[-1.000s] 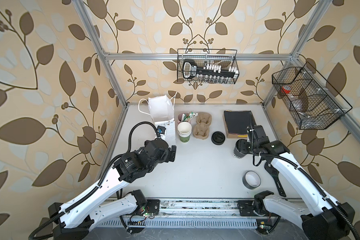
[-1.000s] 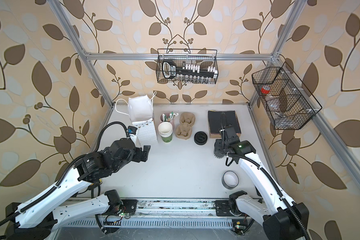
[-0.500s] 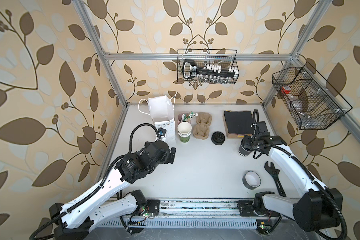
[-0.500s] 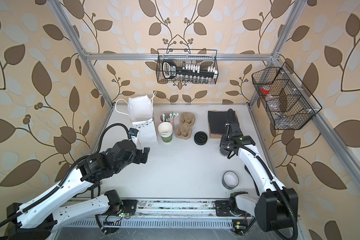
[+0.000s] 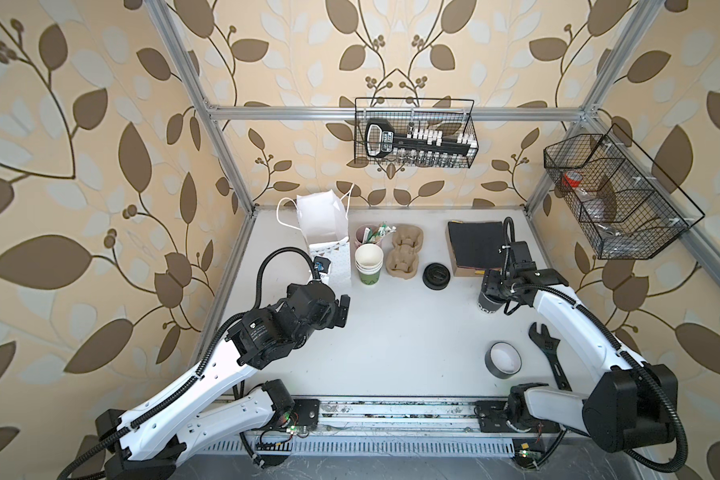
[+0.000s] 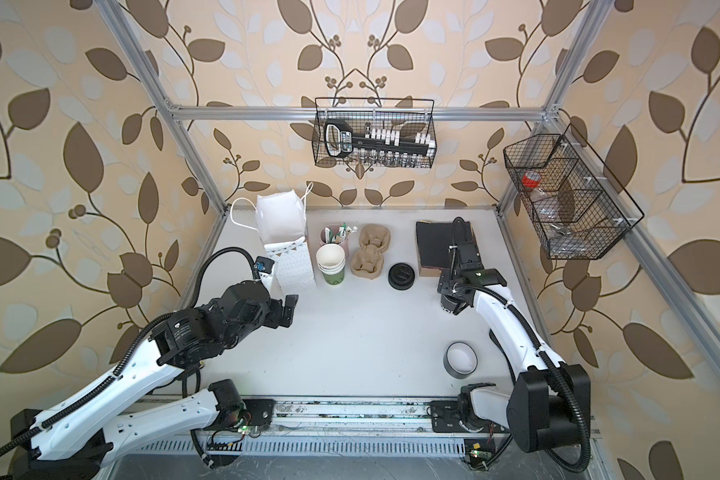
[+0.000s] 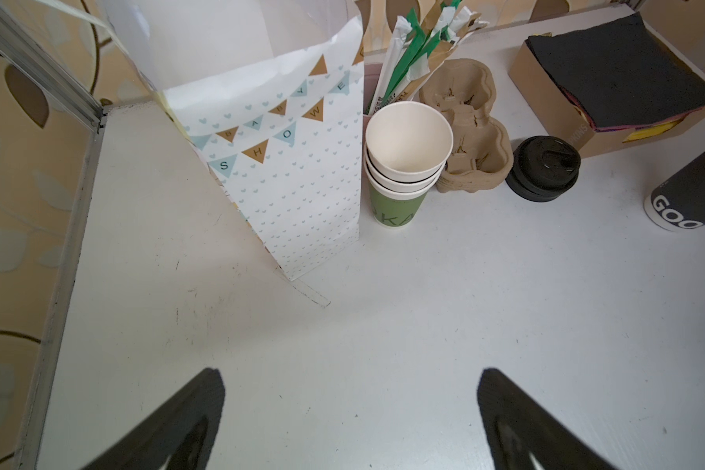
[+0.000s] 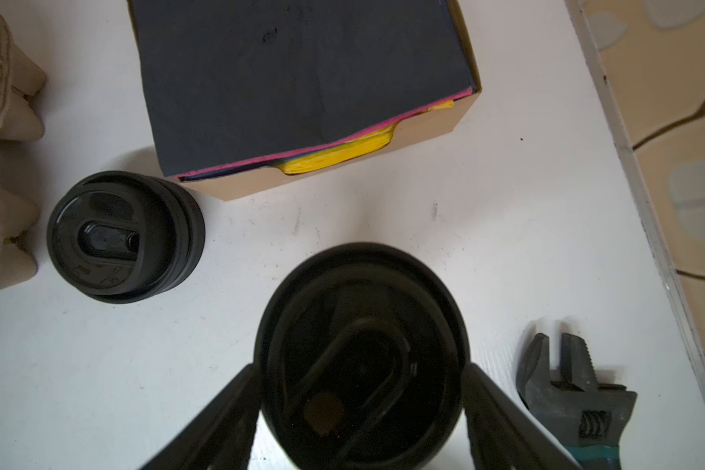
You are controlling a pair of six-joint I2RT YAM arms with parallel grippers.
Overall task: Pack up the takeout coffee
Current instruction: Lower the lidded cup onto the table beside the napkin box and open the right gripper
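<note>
A dark grey paper cup with a black plastic lid and pale lettering, the takeout coffee (image 5: 487, 306), stands upright on the white table (image 5: 391, 332). It is close in front of the brown cardboard box topped with black napkins (image 5: 464, 272), with a strip of bare table between cup and box.

The right gripper (image 8: 361, 367) hangs directly over the cup, and in the right wrist view one black finger (image 8: 237, 407) lies along each side of the lid. The jaws are spread about as wide as the cup. I cannot tell whether they press on its wall or merely flank it.

A stack of round black lids (image 5: 436, 275) sits just beside the box's front left corner. A dark adjustable wrench (image 5: 545, 345) lies further out from the box than the cup.

The left gripper (image 7: 351, 376) is well apart from the box, past the lids. Its jaws are spread wide and hold nothing, above bare table.
</note>
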